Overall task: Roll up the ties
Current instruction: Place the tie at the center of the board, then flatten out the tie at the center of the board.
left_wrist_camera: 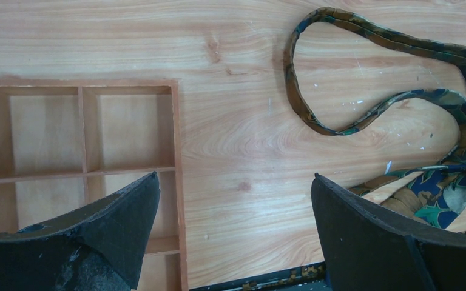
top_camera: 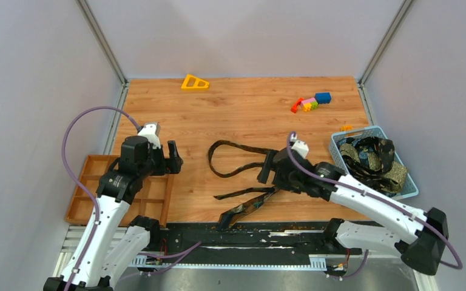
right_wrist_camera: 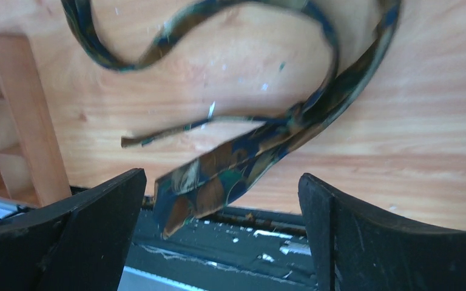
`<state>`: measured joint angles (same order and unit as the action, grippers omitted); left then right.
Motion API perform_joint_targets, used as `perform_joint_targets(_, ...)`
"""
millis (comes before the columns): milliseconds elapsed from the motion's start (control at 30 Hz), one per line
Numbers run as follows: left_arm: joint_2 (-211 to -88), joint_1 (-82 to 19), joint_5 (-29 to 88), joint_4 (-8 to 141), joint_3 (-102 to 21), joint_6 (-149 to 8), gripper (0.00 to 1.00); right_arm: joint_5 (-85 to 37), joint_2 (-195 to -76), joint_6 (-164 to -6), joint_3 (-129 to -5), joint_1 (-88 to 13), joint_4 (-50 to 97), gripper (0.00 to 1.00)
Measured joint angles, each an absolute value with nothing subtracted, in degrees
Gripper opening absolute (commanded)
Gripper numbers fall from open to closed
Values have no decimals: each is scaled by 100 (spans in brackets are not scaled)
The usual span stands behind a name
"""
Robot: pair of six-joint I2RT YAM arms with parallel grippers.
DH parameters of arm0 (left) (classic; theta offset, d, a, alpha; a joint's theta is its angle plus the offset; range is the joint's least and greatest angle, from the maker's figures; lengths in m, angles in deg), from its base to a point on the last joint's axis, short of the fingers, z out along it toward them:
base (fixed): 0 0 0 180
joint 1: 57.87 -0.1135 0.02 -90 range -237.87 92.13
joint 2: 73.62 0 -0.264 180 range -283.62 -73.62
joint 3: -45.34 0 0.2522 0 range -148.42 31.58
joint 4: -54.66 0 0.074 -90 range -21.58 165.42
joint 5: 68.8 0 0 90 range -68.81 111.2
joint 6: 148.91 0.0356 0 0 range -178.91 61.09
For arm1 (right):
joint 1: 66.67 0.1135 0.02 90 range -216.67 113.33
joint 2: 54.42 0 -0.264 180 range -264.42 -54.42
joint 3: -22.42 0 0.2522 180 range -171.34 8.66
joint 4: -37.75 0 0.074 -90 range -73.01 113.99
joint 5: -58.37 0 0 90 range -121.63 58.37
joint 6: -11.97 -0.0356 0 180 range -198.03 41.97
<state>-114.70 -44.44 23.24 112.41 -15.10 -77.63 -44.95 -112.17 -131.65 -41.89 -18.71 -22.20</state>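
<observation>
One tie point(top_camera: 246, 208) lies loose on the wooden table, dark with olive, gold and teal patches. Its narrow part curls in a loop point(left_wrist_camera: 292, 73) toward the middle, and its wide end point(right_wrist_camera: 212, 182) reaches over the table's front edge onto the black rail. My right gripper point(top_camera: 267, 173) hovers over the tie, open; the wide end shows between its fingers point(right_wrist_camera: 221, 176) but below them, not gripped. My left gripper point(top_camera: 173, 159) hangs open to the left, over bare wood beside the tray point(left_wrist_camera: 235, 177). More ties point(top_camera: 373, 159) are piled in the basket at the right.
A blue plastic basket point(top_camera: 338, 147) stands at the right edge. A wooden divided tray point(top_camera: 91, 182) sits at the front left, under my left arm. Small colourful toy blocks point(top_camera: 310, 102) and a yellow triangular piece point(top_camera: 195, 82) lie near the back wall.
</observation>
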Motion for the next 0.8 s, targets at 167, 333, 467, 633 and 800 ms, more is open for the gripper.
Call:
perform_joint_targets(167,-11411,-4444,2326,11241,-1510,-7763,100,-4882,-12081,-14385,-4119,-581,-2159,99)
perform_joint_targets(333,-11343,-4444,2350,11241,-1510,-7763,100,-5081,-13338,-15137,-4635,127,-2327,100)
perform_joint_targets(467,-11302,-4444,2398,11239,-1510,-7761,100,-5195,-13840,-15716,-4975,461,-2380,99)
perform_joint_targets(633,-11245,-4444,2497,11237,-1510,-7759,100,-5149,-14120,-15987,-4882,562,-2065,100)
perform_joint_targets(800,-11225,-4444,2573,11234,-1510,-7759,100,-5155,-14522,-16057,-4921,558,-1895,100)
